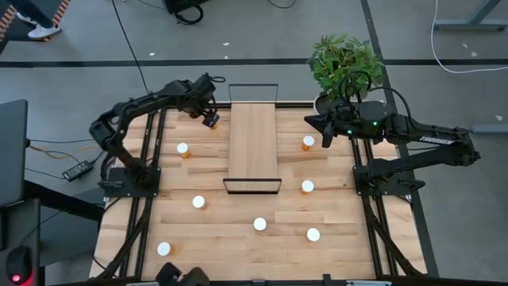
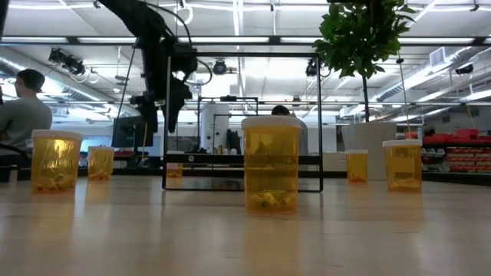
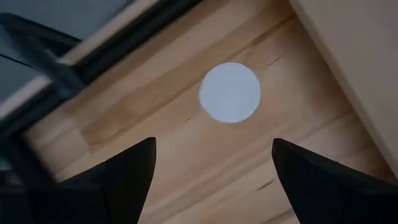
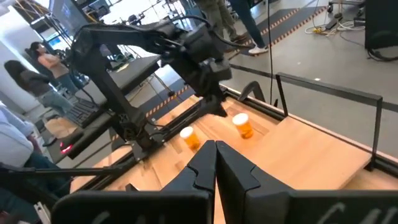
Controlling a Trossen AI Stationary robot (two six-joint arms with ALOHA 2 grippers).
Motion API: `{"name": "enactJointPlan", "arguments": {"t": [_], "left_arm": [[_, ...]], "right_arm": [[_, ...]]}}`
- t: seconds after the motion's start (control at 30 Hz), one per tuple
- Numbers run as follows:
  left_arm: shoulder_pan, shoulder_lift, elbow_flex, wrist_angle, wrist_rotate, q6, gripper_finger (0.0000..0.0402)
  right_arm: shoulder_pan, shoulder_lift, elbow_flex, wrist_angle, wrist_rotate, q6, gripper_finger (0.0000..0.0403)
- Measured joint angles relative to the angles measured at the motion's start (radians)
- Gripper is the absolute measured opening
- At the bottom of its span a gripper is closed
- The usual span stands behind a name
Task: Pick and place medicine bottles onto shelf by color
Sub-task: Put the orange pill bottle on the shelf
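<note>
Several small orange bottles with white caps stand upright on the slatted table around the light-wood shelf (image 1: 253, 147). My left gripper (image 1: 209, 121) hovers open above the table's far left part, beside the shelf's far end. It points down over one bottle, whose white cap (image 3: 229, 93) shows between and beyond its fingertips (image 3: 211, 146), and the fingers are clear of it. That bottle also shows in the right wrist view (image 4: 241, 124). My right gripper (image 4: 216, 149) is shut and empty, held above the table right of the shelf (image 1: 321, 129), near a bottle (image 1: 308, 142).
Other bottles stand at the left (image 1: 183, 149), (image 1: 198, 202), the near left (image 1: 163, 249), the near middle (image 1: 259, 224), (image 1: 313, 234) and the right (image 1: 307, 187). A potted plant (image 1: 345, 59) stands at the far right corner. People show in the room behind.
</note>
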Motion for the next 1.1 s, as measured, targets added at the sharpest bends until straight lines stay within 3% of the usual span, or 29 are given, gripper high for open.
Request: {"name": "enactJointPlan", "arguments": {"t": [0.13,0.83,1.1], "left_arm": [[0.003,0.048,0.0,0.051,0.052,0.001,0.0328],[0.012,0.171,0.0,0.143,0.043,0.061,0.0326],[0.011,0.174,0.0,0.171,0.042,0.068,0.0302]], "right_arm": [[0.0,0.0,0.0,0.0,0.0,0.036,0.0016],[0.0,0.0,0.0,-0.028,0.0,0.087,0.0016],[0.0,0.0,0.0,-0.028,0.0,0.094,0.0016]]}}
